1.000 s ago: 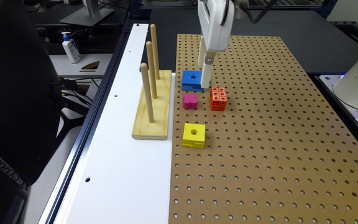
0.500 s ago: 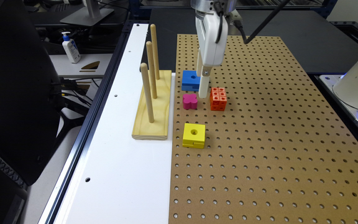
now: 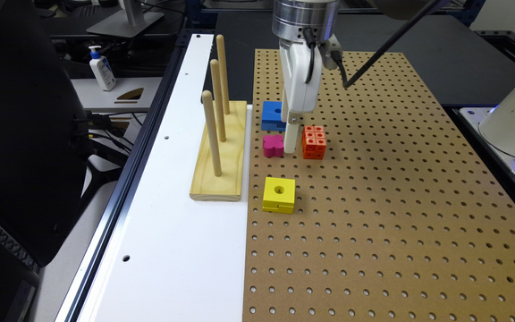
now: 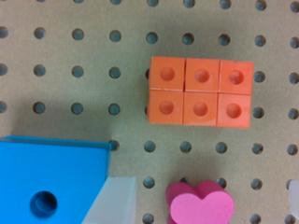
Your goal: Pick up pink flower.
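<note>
Fingers stand spread in the wrist view, one translucent tip beside the blue block and the other just a sliver at the frame edge, with the pink flower in the gap between them, touching neither. That view shows the flower's rounded lobes, flat magenta top and darker side wall, and the orange studded cube apart from it on the pegboard. From the exterior view, the gripper hangs low between the pink flower and orange cube, the blue block behind. A yellow block and a wooden peg stand lie near the pegboard's edge beside the white bench.
</note>
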